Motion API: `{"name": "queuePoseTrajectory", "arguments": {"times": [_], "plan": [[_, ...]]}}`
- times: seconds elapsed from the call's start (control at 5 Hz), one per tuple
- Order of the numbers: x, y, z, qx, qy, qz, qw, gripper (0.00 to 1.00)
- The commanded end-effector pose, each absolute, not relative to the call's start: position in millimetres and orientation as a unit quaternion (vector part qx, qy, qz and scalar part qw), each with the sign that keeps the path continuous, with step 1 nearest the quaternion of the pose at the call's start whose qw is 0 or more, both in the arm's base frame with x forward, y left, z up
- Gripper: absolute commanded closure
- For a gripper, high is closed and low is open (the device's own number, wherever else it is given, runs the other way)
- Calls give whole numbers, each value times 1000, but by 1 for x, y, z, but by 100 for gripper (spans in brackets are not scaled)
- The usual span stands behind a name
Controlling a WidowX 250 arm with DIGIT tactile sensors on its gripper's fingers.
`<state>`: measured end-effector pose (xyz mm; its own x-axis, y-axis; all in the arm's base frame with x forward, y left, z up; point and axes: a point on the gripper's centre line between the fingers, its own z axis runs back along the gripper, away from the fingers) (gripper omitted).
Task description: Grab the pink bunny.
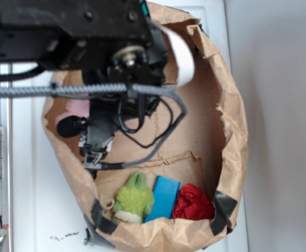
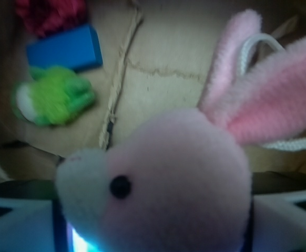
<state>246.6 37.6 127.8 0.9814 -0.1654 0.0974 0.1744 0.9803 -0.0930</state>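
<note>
End effector point(image 1: 94, 157) clamped on the pink bunny point(image 2: 179, 184) near the left wall of the paper bag point(image 1: 232, 131), well apart from green plush point(image 1: 133, 198), blue block point(image 1: 163, 198).

The end effector point(image 1: 92, 152) hangs low, fingers point(image 2: 16, 220) closed on the pink bunny point(image 2: 169, 184).

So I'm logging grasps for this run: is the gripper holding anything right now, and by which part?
Seemingly yes: the pink bunny sits between the gripper fingers, held by the sides of its head, ears free above. Actual contact is hard to confirm.
</note>
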Motion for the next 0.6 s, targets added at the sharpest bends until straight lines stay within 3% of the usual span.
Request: {"name": "queuePoseTrajectory", "arguments": {"times": [0.0, 0.4], "plan": [[259, 32, 177, -41, -110, -81, 990, 100], [259, 30, 174, -22, -127, -77, 989, 100]]}}
